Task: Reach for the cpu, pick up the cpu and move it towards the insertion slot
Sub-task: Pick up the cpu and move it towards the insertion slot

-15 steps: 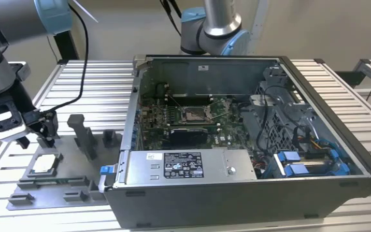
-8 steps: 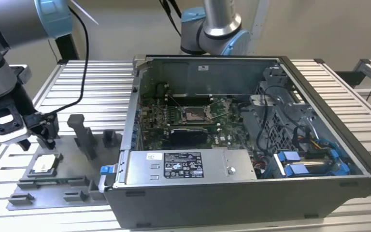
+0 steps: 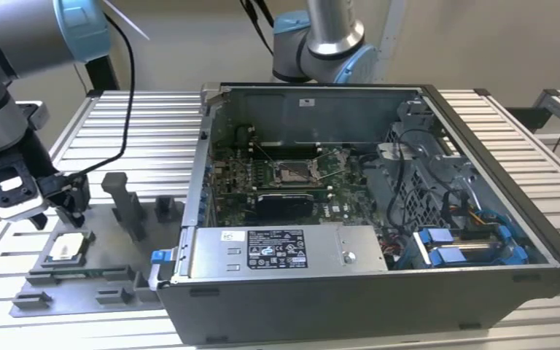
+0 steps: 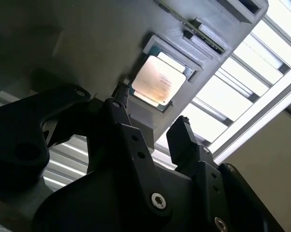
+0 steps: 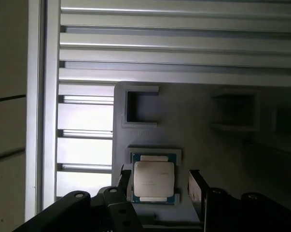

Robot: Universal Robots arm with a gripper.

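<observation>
The cpu [image 3: 69, 248] is a small silvery square chip lying flat in a recess of the grey fixture [image 3: 76, 281] at the exterior view's left. My gripper [image 3: 58, 217] hangs just above it, open and holding nothing. Both wrist views show the cpu [image 5: 154, 180] [image 4: 159, 79] between the two black fingers [image 5: 196, 188] [image 4: 181, 133], which stand apart on either side of it. The insertion slot [image 3: 293, 171] is a square metal-framed socket on the green board inside the open computer case, well off toward the exterior view's right.
The grey computer case [image 3: 358, 299] stands beside the fixture, with its side wall between the cpu and the slot. Upright grey fixture posts [image 3: 125, 200] rise close to the gripper. A second arm [image 3: 319, 40] stands behind the case. The table [image 3: 523, 131] is slatted aluminium.
</observation>
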